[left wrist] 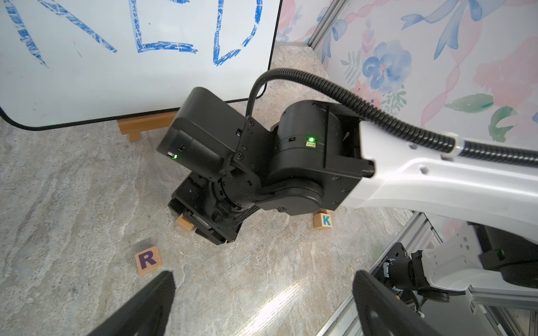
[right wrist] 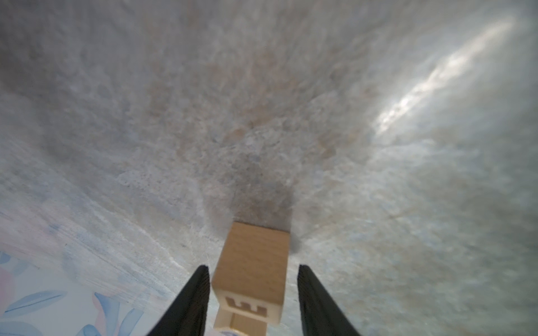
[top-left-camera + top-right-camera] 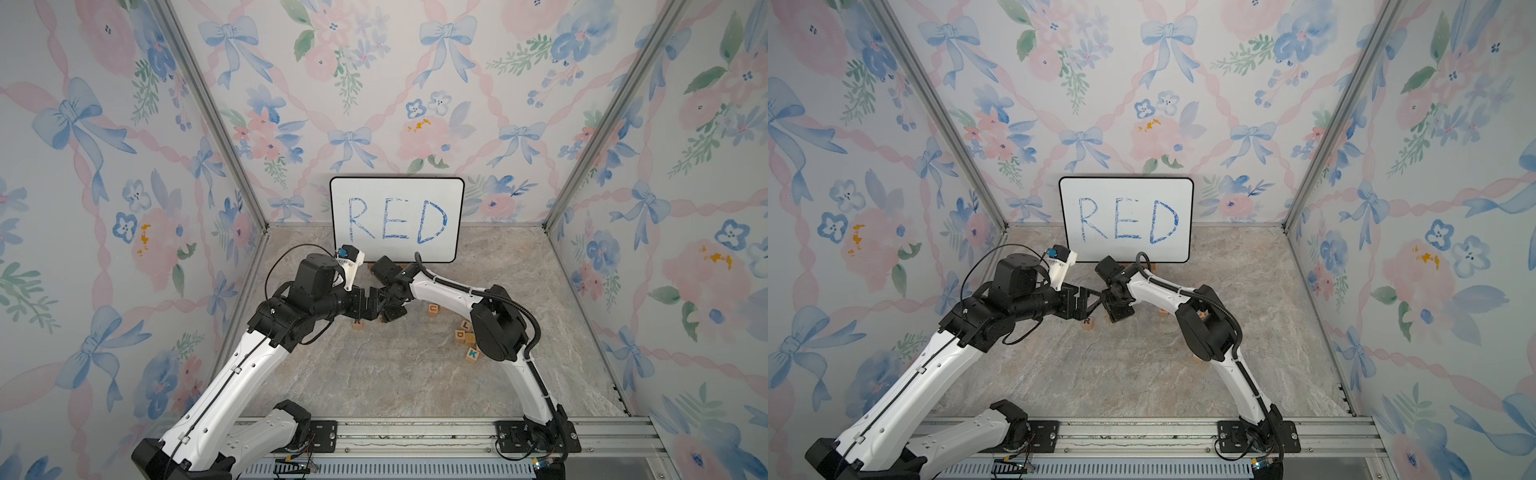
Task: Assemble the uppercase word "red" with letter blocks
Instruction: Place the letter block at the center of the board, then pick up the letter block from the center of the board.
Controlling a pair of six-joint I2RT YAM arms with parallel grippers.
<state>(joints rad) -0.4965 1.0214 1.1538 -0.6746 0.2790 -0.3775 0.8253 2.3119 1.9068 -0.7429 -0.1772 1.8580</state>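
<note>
The R block (image 1: 148, 259), light wood with a dark purple R on top, lies on the stone-patterned floor; it also shows in both top views (image 3: 358, 323) (image 3: 1087, 322). My left gripper (image 1: 263, 275) hangs open just beside it, nothing between its fingers. The E block (image 2: 253, 261) rests on the floor between the fingers of my right gripper (image 2: 253, 266). A gap shows on each side of it, so the jaws are open and off the block. In a top view my right gripper (image 3: 392, 313) hides this block. The D block (image 3: 460, 334) lies in a cluster by the right arm.
A white board (image 3: 397, 220) with blue handwritten RED leans on the back wall on a wooden stand (image 1: 139, 126). Loose blocks K (image 3: 472, 354), L (image 3: 466, 325) and U (image 3: 433, 308) lie near the right arm. The two grippers are very close together mid-floor.
</note>
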